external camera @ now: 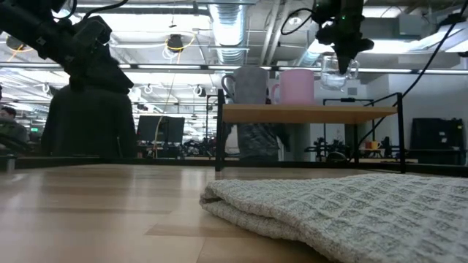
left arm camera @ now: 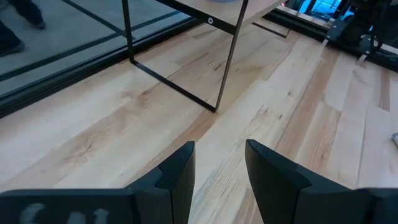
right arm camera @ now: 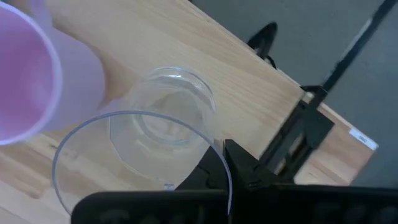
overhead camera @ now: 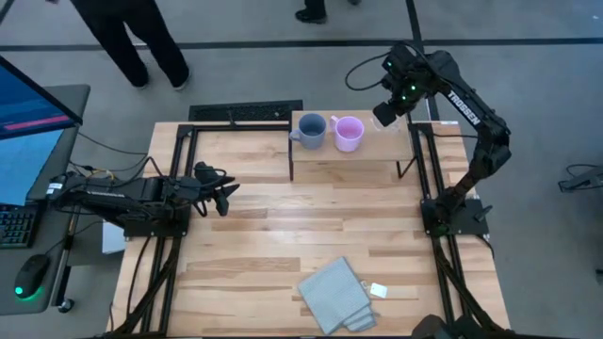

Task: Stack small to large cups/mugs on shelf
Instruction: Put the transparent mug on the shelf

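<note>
High view, read left to right. Left gripper (overhead camera: 223, 193) sits at centre left of the frame, well above the light-wood plank tabletop (overhead camera: 311, 235), idle; the left wrist view shows its two dark fingers (left arm camera: 180, 174) parted with nothing between them.

Upper centre: raised rectangular light-wood shelf on thin black metal legs (overhead camera: 377, 148). On it stand the blue-grey handled mug (overhead camera: 312, 131) and, just beside it to the right, the pink-lilac mug (overhead camera: 349, 133). The two are close; contact between them cannot be told.

Upper right: right gripper (overhead camera: 389, 113) is above the shelf's right portion, clamped on the rim of the small clear transparent cup (right arm camera: 149, 149). In the low view the cup (external camera: 338, 71) hangs clear of the shelf top, upright, right of the pink-lilac mug. In the right wrist view one finger sits inside the rim, and the pink mug's wall lies near the cup.

Lower centre of the high view: folded grey-blue waffle cloth (overhead camera: 336, 295), well apart from the shelf, with a small white tag (overhead camera: 379, 290) just beside it.

Risks, as judgement:
- Rim-only grip on smooth clear plastic: the cup may slip or tilt on release.
- The cup is near the pink mug; drift toward it could knock the mug.
- The shelf's right edge is close; drift away from the mug could tip the cup off.
</note>
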